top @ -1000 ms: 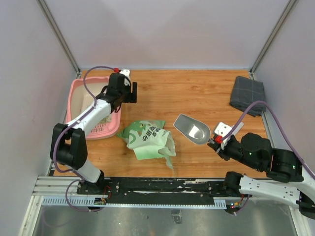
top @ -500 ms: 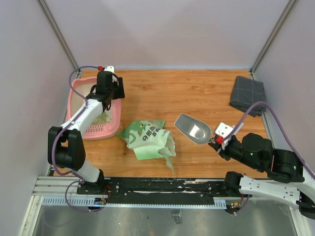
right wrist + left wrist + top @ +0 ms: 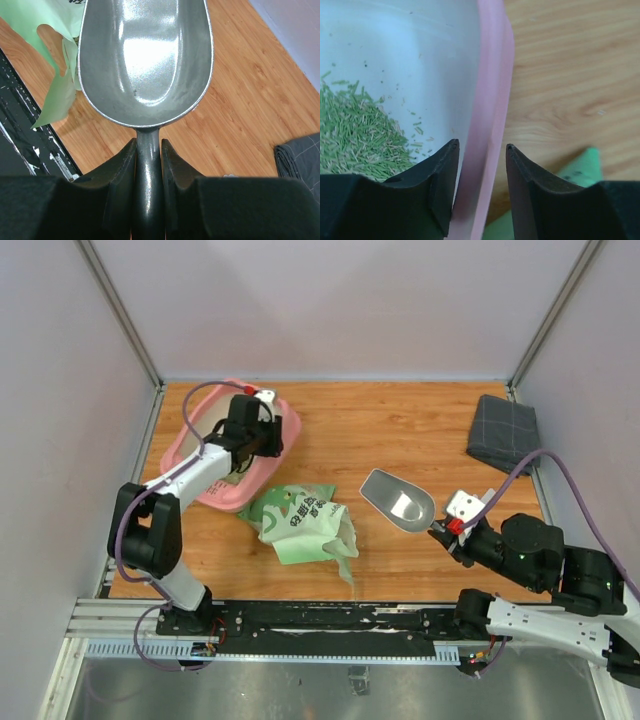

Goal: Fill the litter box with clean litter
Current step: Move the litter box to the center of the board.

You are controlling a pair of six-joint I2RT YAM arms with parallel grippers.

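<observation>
The left gripper straddled the pink rim of the litter box, one finger inside the wall and one outside. Clean litter lay heaped in green grains on the pale floor inside. The box sat at the far left of the wooden table. The right gripper was clamped on the handle of a grey metal scoop, near a green bag.

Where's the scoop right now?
In the top view, the metal scoop sits right of centre, just right of the green bag, with its handle clamped in the right gripper.
</observation>
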